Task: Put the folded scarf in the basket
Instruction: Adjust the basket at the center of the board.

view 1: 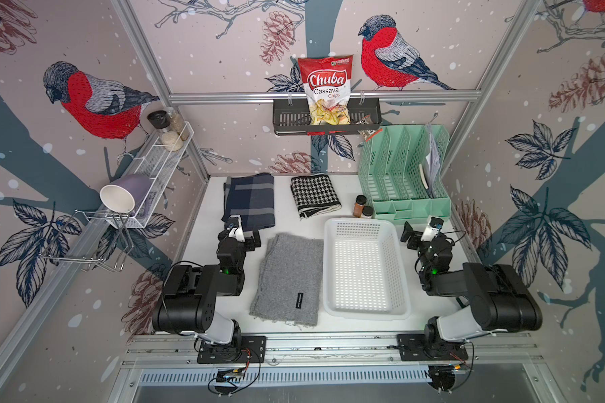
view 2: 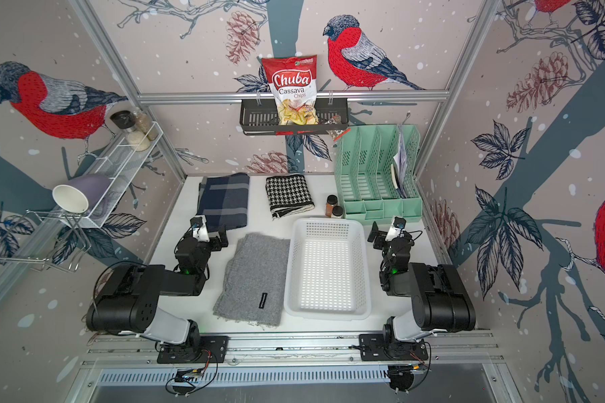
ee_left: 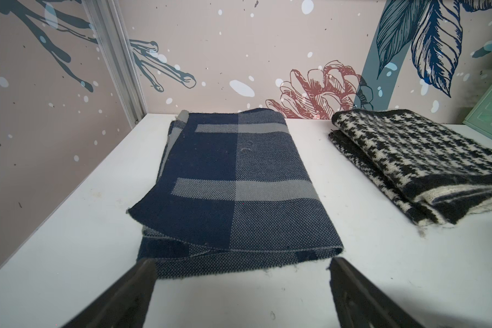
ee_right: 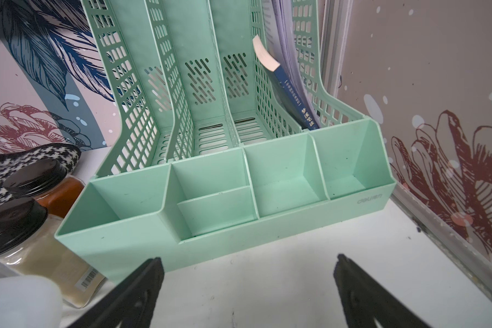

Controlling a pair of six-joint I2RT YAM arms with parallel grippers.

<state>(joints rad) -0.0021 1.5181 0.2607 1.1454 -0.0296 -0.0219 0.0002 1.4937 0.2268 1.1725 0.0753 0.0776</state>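
White table point(view 1: 294, 225) holds it all. Both hands are spread wide and hold nothing. The left hand point(ee_left: 240, 272) points at the blue scarf point(ee_left: 233, 181), whose near edge lies just in front of it. The grey scarf point(view 1: 289, 279) lies flat between the left arm point(view 1: 203, 289) and the basket point(view 1: 364, 272), right beside it, its long way running front to back like the basket's. The right hand point(ee_right: 249, 269) faces the green rack point(ee_right: 210, 198). I cannot tell which scarf is meant, but the left hand looks nearer to both.

The houndstooth scarf point(ee_left: 409, 153) is cut off in the left wrist view, the spice jars point(ee_right: 14, 224) in the right. The label point(view 1: 299, 300) on the grey scarf point(view 1: 283, 265) is unreadably small.
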